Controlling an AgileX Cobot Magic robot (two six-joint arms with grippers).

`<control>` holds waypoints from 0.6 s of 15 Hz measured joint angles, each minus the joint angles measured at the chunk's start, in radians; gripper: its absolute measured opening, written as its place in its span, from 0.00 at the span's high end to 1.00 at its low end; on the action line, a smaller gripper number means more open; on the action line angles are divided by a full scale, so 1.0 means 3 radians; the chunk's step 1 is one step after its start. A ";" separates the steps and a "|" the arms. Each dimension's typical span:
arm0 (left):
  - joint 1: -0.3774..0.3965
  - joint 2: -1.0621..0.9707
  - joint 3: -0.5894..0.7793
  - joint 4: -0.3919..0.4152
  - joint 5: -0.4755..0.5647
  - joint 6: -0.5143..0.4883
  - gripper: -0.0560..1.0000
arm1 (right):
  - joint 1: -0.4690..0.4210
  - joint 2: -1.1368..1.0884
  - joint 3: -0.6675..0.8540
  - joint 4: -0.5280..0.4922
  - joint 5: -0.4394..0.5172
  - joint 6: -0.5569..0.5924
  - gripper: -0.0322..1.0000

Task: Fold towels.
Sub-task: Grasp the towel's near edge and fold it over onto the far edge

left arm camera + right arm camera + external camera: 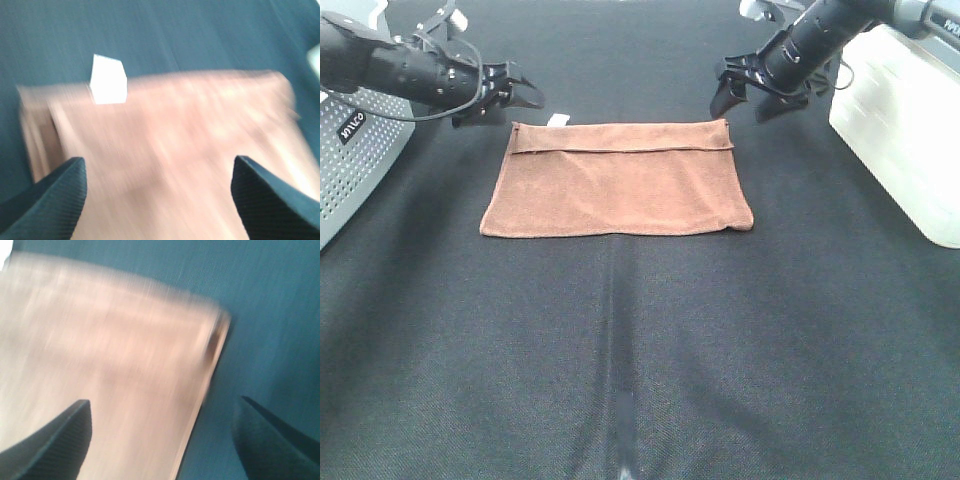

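The reddish-brown towel (618, 180) lies flat on the black table, folded, with a narrow folded strip along its far edge and a small white tag (557, 120) sticking out at the far left. My left gripper (517, 98) is open and empty, just beyond the towel's far left corner. My right gripper (752, 100) is open and empty, just above the far right corner. In the left wrist view the towel (175, 135) and tag (108, 80) are blurred between the fingers. The right wrist view shows the towel's corner (100, 370), also blurred.
A grey perforated basket (350, 160) stands at the left edge. A white bin (905, 125) stands at the right. The black cloth table (640, 360) stretches out in front of the towel, with a crease running toward the near edge.
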 joint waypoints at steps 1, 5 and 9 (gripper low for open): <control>0.0017 -0.0013 0.0000 0.0093 0.0163 -0.0197 0.23 | 0.0000 -0.0013 0.0000 -0.0027 0.0197 0.0093 0.26; 0.0023 -0.0117 0.0000 0.0460 0.0583 -0.0597 0.23 | 0.0000 -0.0020 0.0000 -0.0077 0.0537 0.0247 0.26; 0.0003 -0.0213 0.0120 0.0903 0.1017 -0.1100 0.23 | 0.0000 -0.0067 0.0070 -0.0077 0.0543 0.0447 0.26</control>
